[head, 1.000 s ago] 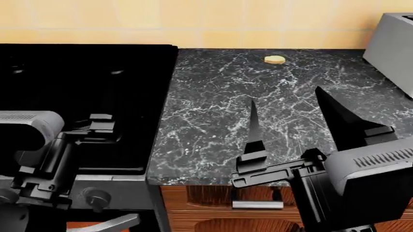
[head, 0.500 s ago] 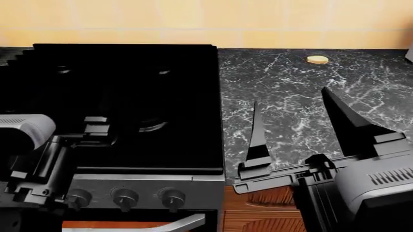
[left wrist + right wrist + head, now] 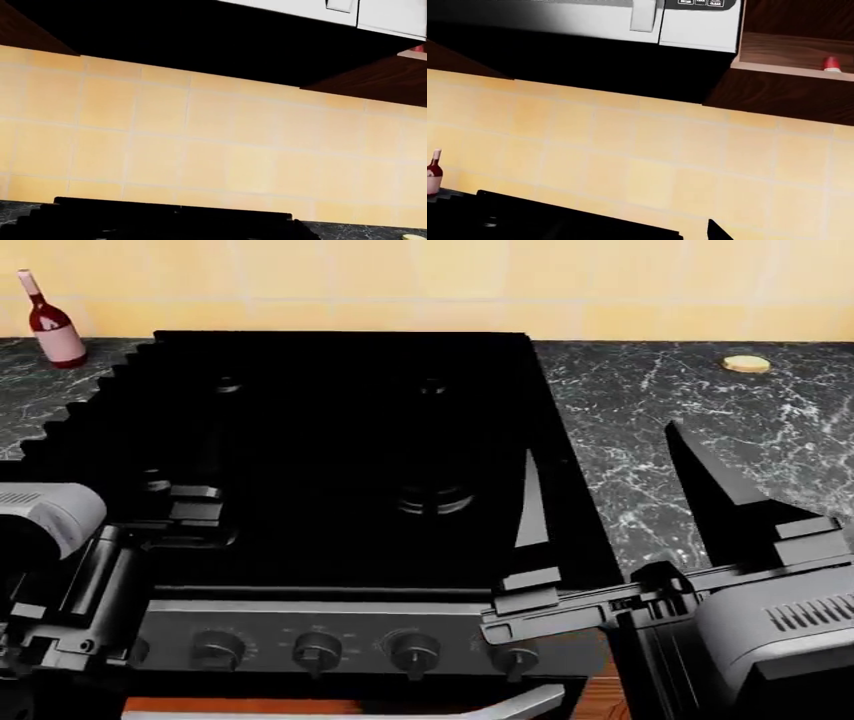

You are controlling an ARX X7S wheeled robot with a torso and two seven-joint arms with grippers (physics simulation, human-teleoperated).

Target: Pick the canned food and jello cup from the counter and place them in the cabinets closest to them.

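Left gripper (image 3: 187, 502) over the stove top (image 3: 334, 440), finger spread unclear; right gripper (image 3: 614, 490) at the stove's right edge, fingers wide apart, holding nothing. Neither can nor jello cup shows in any view, so nothing looks picked yet; both placements remain. Head view shows wine bottle (image 3: 51, 322) left of stove, counter (image 3: 694, 420) and yellowish lump (image 3: 747, 364) right of it; both wrist views show microwave (image 3: 647, 20) and open cabinet (image 3: 797, 55) above the stove.

- Even, flat simulator lighting; yellow tiled wall (image 3: 200, 150) bright, no glare.
- Plain black stove top (image 3: 334, 440) nearly featureless; jagged aliasing along its 9 o'clock edge.
- All views sharp, undistorted.
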